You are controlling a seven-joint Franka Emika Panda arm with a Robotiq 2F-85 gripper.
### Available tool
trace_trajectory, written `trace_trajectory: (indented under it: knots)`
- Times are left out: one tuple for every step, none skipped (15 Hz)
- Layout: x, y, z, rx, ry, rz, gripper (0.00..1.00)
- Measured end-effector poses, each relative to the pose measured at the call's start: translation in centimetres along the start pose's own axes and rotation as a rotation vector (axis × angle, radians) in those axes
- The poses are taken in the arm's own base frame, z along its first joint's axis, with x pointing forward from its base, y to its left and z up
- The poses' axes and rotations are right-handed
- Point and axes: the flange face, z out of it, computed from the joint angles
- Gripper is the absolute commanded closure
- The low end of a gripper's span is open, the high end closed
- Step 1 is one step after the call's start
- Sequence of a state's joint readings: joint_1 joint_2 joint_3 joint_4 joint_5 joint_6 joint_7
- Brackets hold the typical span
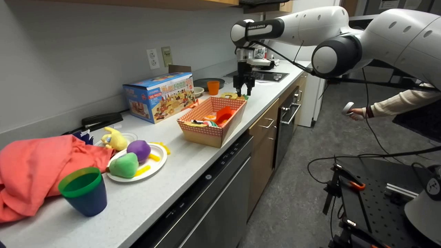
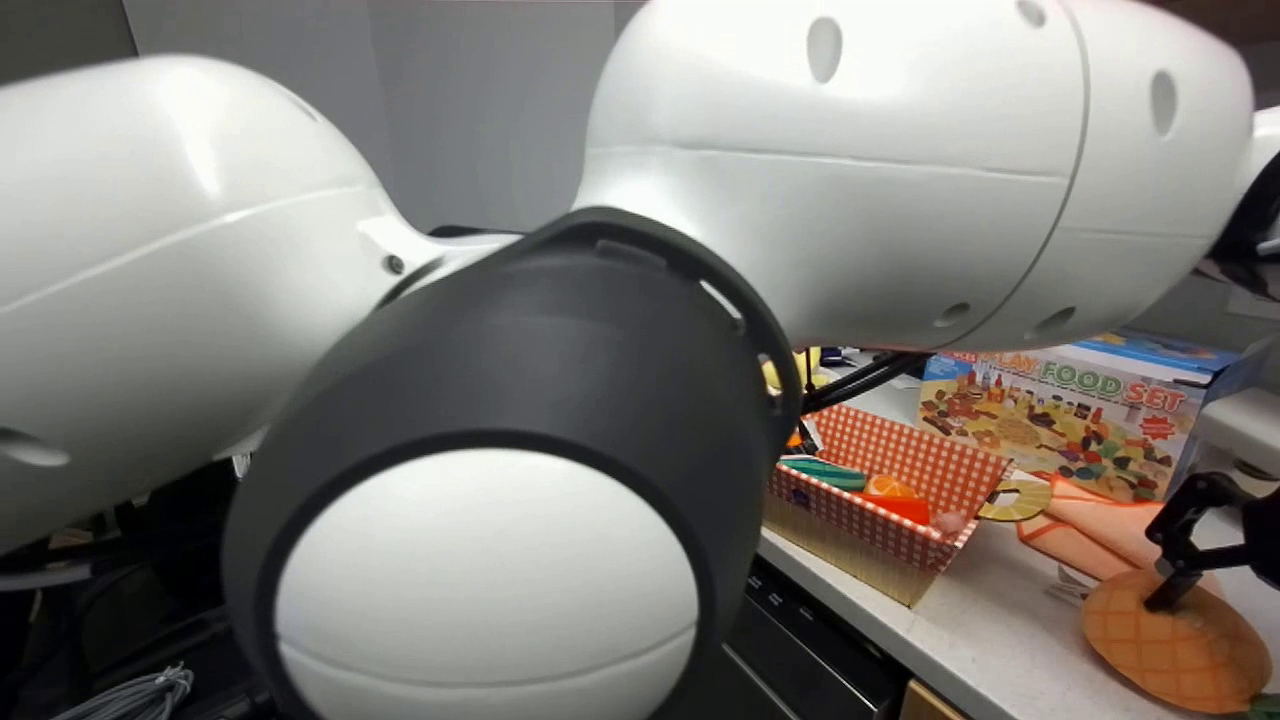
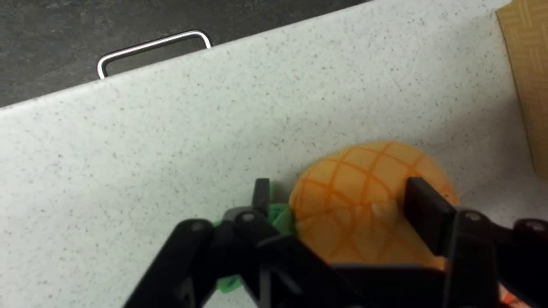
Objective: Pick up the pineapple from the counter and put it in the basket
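The pineapple (image 2: 1180, 650), orange-yellow with a crosshatch pattern, lies on its side on the counter. In the wrist view, the pineapple (image 3: 364, 192) shows its green top at the left, partly hidden by a finger. My gripper (image 3: 341, 194) is open and low over it, one finger by the green top and the other over the body. In an exterior view, the gripper (image 1: 244, 92) is beyond the basket, and the pineapple is mostly hidden there. The basket (image 1: 203, 137), tan with red-checked lining, holds several toy foods. Its wall also shows in an exterior view (image 2: 840, 550) and the wrist view (image 3: 531, 77).
A play food box (image 1: 158, 98) stands by the wall, with an orange cup (image 1: 213, 87) beyond it. A pineapple ring (image 2: 1015, 500) and an orange cloth (image 2: 1090, 520) lie beside the basket. The counter's front edge (image 3: 274, 32) is close to the pineapple.
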State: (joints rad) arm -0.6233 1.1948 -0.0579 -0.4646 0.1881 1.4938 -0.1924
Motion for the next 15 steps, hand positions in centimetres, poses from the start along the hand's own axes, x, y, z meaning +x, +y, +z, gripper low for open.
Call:
trace_trajectory:
  knots:
    - [0.0,-0.1,-0.3,-0.004,0.005,-0.004,0.58]
    - [0.0,-0.2,-0.5,-0.007,0.009,-0.006,0.67]
    - [0.0,-0.3,-0.6,-0.011,0.010,-0.009,0.73]
    - [0.0,-0.5,-0.7,-0.014,0.011,-0.013,0.32]
    - [0.1,-0.7,-0.7,-0.017,0.011,-0.018,0.36]
    - [0.1,-1.1,-0.7,-0.018,0.010,-0.022,0.36]
    - [0.2,-1.5,-0.7,-0.021,0.009,-0.028,0.31]
    - [0.2,-1.9,-0.6,-0.023,0.008,-0.033,0.24]
    - [0.3,-2.2,-0.5,-0.025,0.007,-0.038,0.15]
    - [0.3,-2.5,-0.5,-0.027,0.006,-0.042,0.08]
    - [0.4,-2.8,-0.5,-0.028,0.005,-0.046,0.01]
    - [0.4,-3.1,-0.4,-0.028,0.005,-0.049,0.00]
    - [0.4,-3.3,-0.4,-0.029,0.005,-0.052,0.00]
    - [0.5,-3.5,-0.4,-0.029,0.004,-0.056,0.00]
    - [0.5,-3.7,-0.4,-0.029,0.004,-0.059,0.00]
